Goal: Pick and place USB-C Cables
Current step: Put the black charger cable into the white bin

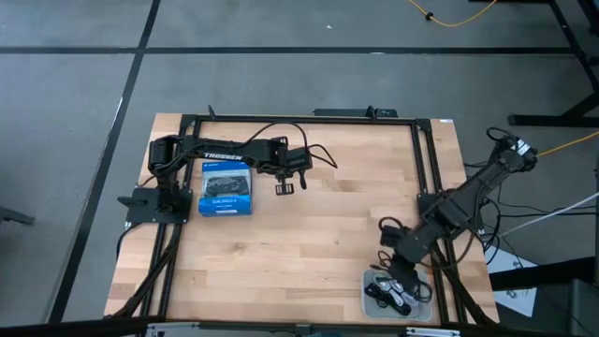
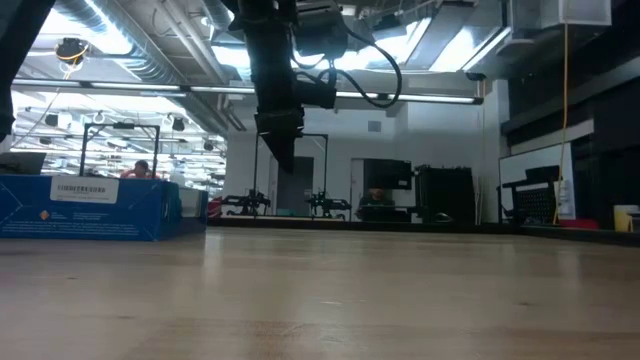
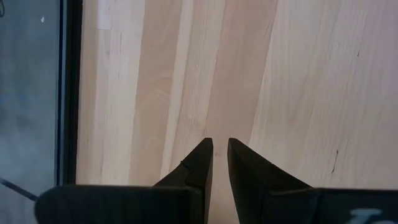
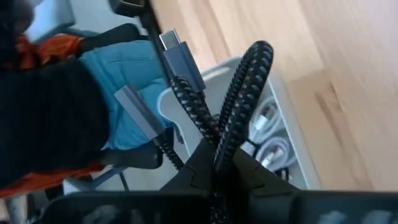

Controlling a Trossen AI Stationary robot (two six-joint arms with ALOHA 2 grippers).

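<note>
USB-C cable [image 4: 239,106], black braided, is sitting pinched between the right gripper's [image 4: 217,165] fingers [image 4: 252,171]; jaws are pressing together on the folded loop, and two grey connector ends [image 4: 180,59] are sticking out past the tips. In the right wrist view the gripper is hanging just above a pale grey tray [image 4: 292,124], with white coiled cables [image 4: 273,149] lying inside it. From above, the tray [image 1: 426,304] is sitting at the table's near right corner, holding a tangle of dark and light cables [image 1: 388,292]; exact count per colour is hard to tell. The right gripper [image 1: 397,271] is hovering over the tray's inner edge, arm reaching in from the right side. Wooden table [image 1: 318,234] is otherwise bare through the middle. Farther back on the left, the left gripper [image 1: 285,188] is pointing down over bare wood near the far-centre, well apart from the tray; its fingers [image 3: 196,168] are nearly together with only a narrow slit between them, gripping nothing. Just beside it toward the left edge, the blue box [image 1: 226,187] picturing a game controller is lying flat on the table. In the low view the left arm [image 2: 275,90] is hanging down from above, and the blue box [image 2: 90,205] is showing at the left. Beyond the table, a person [image 2: 140,170] is sitting in the room behind.
</note>
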